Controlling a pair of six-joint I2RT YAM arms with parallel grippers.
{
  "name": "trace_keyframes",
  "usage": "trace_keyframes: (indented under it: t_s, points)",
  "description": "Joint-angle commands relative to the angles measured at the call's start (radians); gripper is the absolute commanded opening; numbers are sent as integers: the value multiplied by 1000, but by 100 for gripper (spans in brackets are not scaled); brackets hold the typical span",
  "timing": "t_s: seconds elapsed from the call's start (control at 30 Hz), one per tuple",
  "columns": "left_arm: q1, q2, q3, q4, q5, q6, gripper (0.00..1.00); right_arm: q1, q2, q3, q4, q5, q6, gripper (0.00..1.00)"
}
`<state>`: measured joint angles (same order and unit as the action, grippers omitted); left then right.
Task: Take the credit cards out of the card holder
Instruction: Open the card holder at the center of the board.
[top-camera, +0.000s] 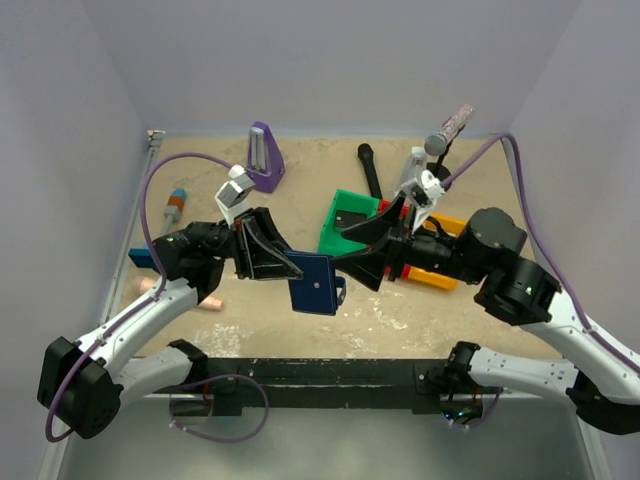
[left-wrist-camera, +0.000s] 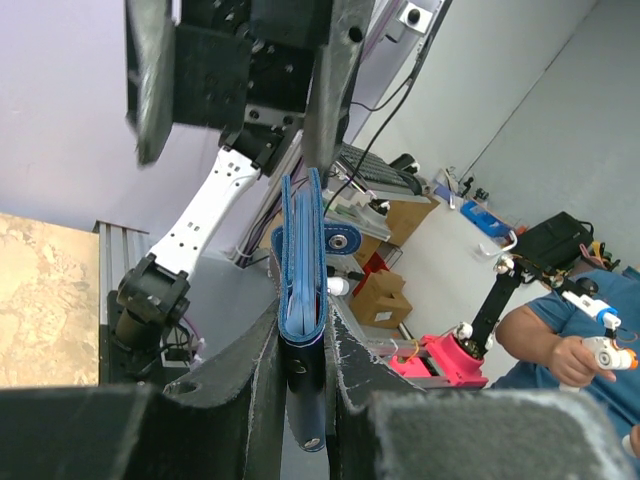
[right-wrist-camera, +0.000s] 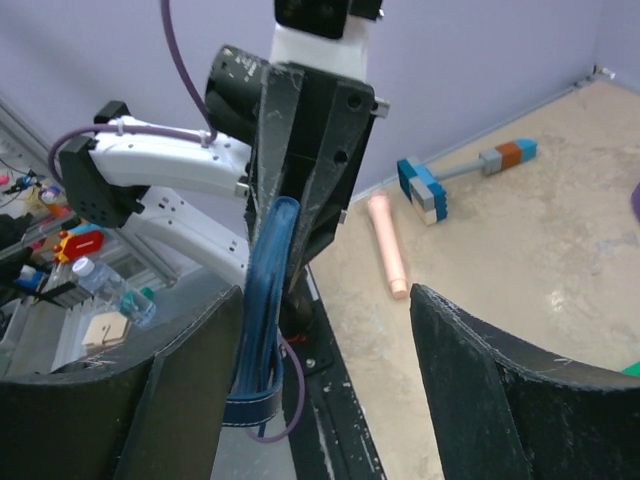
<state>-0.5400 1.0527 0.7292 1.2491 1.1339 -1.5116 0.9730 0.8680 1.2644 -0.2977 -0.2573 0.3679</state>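
**Two end effectors met at one card holder**

The left end effector (top-camera: 283, 262) was clamped on the card holder (top-camera: 315, 283), its two dark fingers (left-wrist-camera: 255, 385) pressing the navy covers from either side. In the left wrist view the holder (left-wrist-camera: 303, 260) stood edge-on between them, with thin pale-blue layers (left-wrist-camera: 300, 300) visible between its covers; whether any of these was a card could not be told. A snap tab (left-wrist-camera: 340, 241) stuck out to one side.

The right end effector (top-camera: 350, 250) faced it with its jaws spread wide, gripping nothing. In the right wrist view the holder's edge (right-wrist-camera: 265, 290) lay just beside one finger (right-wrist-camera: 190, 400), well apart from the other (right-wrist-camera: 500, 380).

The holder hung in the air above the middle of the sandy desk (top-camera: 430, 310). Behind the right arm sat a green bin (top-camera: 340, 215). A pink cylinder (right-wrist-camera: 388, 245) and a blue-headed toy hammer (right-wrist-camera: 440, 180) lay on the desk's left part, and a purple stand (top-camera: 265, 160) stood towards the back.
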Motion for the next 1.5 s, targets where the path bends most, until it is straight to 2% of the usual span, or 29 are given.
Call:
trace_keyframes:
  t_s: [0.0, 0.37, 0.7, 0.87, 1.17, 1.47]
  points:
    - [-5, -8, 22, 306, -14, -16, 0, -5, 11, -20, 38, -49, 39, 70]
    - [-6, -8, 24, 308, -20, -2, 0, -5, -1, -63, 35, -45, 63, 67]
    - [-6, -6, 15, 308, -29, 7, 0, -5, -32, -97, 39, -17, 80, 73]
    - [-6, -3, 27, 308, -42, 11, 0, -5, -5, -83, 28, -75, 77, 69]
    - [-6, 21, 65, 308, -62, 25, 0, -5, 55, -45, 19, -218, 85, 69]
    - [-6, 23, 82, 308, -89, 37, 0, -5, 88, -54, -8, -226, 89, 67]
